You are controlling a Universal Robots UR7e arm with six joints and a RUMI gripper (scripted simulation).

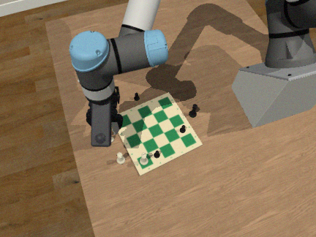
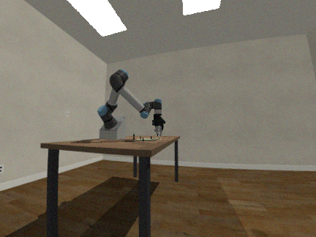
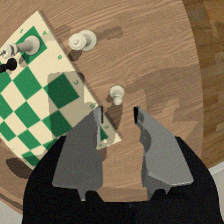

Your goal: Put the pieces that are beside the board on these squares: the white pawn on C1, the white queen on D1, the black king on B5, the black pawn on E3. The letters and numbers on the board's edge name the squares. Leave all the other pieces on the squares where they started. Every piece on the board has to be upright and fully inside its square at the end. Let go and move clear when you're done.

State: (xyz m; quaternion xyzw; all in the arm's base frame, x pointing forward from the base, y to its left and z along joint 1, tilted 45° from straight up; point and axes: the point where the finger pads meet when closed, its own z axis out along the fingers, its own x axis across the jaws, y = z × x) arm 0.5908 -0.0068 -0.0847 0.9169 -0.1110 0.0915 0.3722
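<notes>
The green and cream chessboard lies on the wooden table. My gripper hovers over the table just off the board's left edge, fingers partly apart with nothing between them. The small white pawn stands upright on the table just ahead of the fingertips, apart from them. The white queen stands further along that edge and also shows in the top view. The black king and the black pawn stand on the table beside the board's far edges.
On the board stand a white piece in the near corner square, a black pawn next to it, and another black piece near the right edge. The arm's grey base stands at the back right.
</notes>
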